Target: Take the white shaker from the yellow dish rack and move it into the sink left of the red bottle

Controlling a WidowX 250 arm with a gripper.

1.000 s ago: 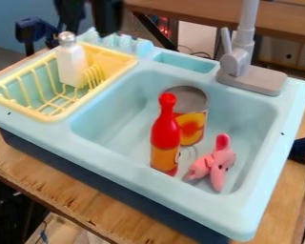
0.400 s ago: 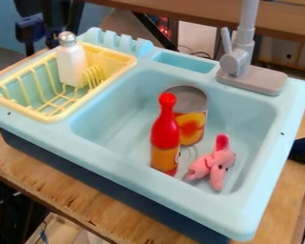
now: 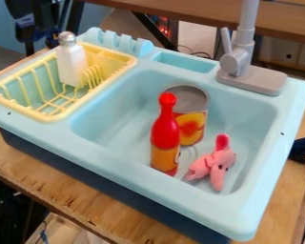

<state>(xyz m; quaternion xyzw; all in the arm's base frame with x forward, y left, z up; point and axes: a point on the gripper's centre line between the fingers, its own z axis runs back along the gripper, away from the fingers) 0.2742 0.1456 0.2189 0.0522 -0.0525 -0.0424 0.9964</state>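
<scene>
Gripper (image 3: 42, 21) beyond far-left corner of sink (image 3: 254, 202); grip cannot be told. Shaker (image 3: 71, 68) racked, apparently done; bottle (image 3: 165, 138), can (image 3: 191, 128), toy (image 3: 217, 166) possibly left.

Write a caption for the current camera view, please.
A red bottle, a can and a pink plush toy in a light-blue toy sink.

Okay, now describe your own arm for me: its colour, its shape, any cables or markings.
The black robot arm shows at the upper left as dark, narrow, upright shapes. I can't make out any cable or marking on it, and I can't tell whether the dark-blue angular piece beside it belongs to it.
</scene>
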